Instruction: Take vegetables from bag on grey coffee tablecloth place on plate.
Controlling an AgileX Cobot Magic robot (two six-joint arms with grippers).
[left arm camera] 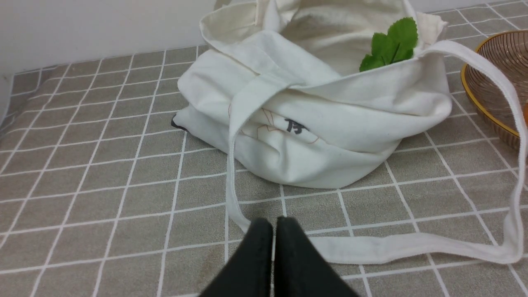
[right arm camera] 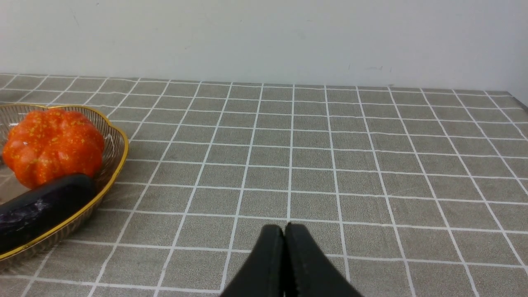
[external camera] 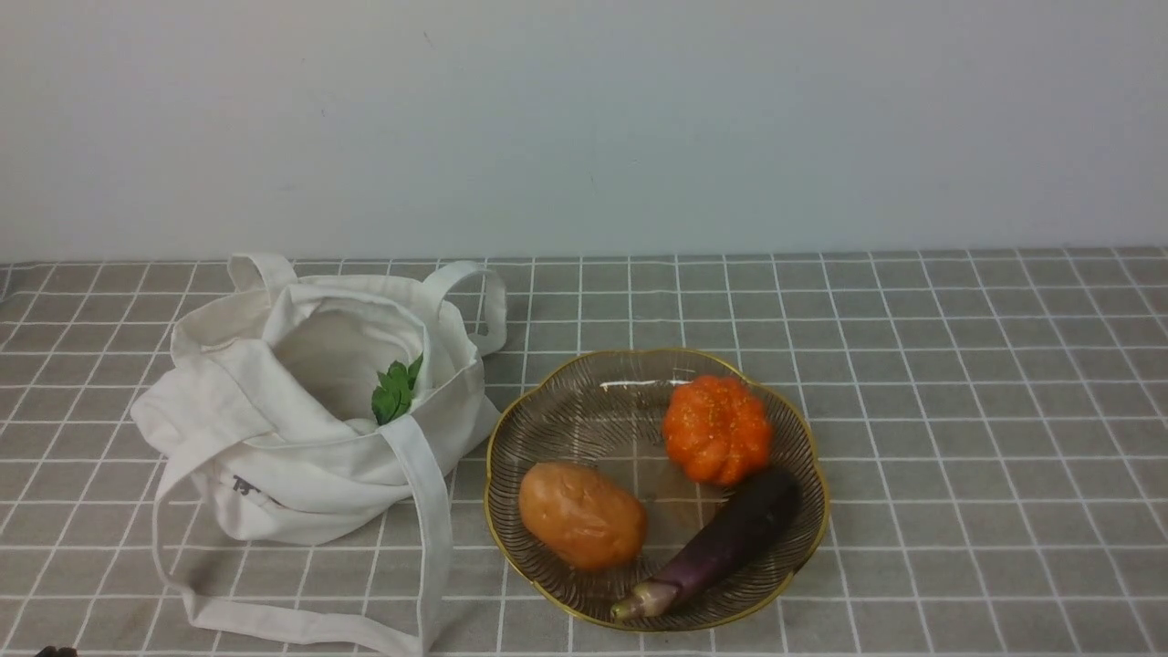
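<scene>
Right beside the plate (external camera: 511, 429), on its left, the bag (external camera: 310, 474) slumps on the grey coffee tablecloth (external camera: 958, 411) with its mouth gaping up and a green leafy sprig (external camera: 395, 391) poking up out of it. Both pincers are pinched fully closed on nothing: left gripper (left arm camera: 274, 225) low over the cloth by a strap, right gripper (right arm camera: 284, 231) over bare cloth right of the plate. On the plate sit a pumpkin (external camera: 717, 429), a potato (external camera: 582, 514) and an eggplant (external camera: 721, 546) lying diagonally, stem end towards the near rim.
</scene>
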